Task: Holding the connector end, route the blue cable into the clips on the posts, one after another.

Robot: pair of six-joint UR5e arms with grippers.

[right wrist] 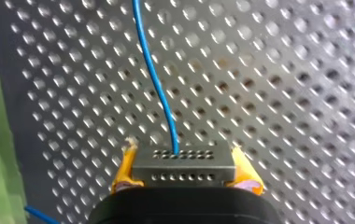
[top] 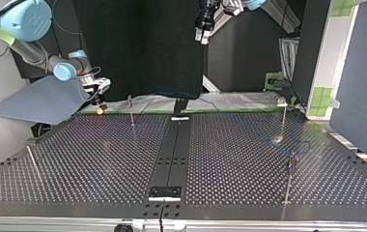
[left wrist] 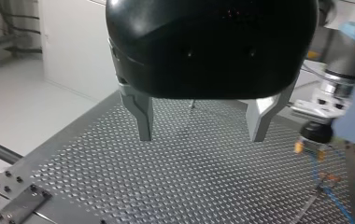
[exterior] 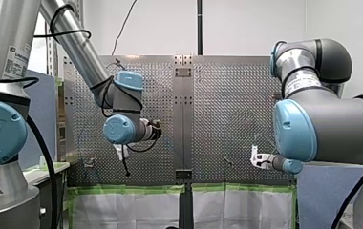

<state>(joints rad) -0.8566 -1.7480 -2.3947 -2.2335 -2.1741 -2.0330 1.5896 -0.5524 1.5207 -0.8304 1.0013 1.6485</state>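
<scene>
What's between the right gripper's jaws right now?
The grey connector block, clamped between the yellow pads, with the blue cable leaving it ahead; the right wrist view shows this.

My right gripper (top: 99, 107) hangs low over the far edge of the tabletop (top: 99, 159) at the view's left (a yellow spot at its tip), near a thin post (top: 131, 110). My left gripper (top: 202, 37) hangs high above the middle. A second post (top: 283, 121) and a third post (top: 289, 181) stand at the right, and a leaning post (top: 33, 162) at the left.
</scene>
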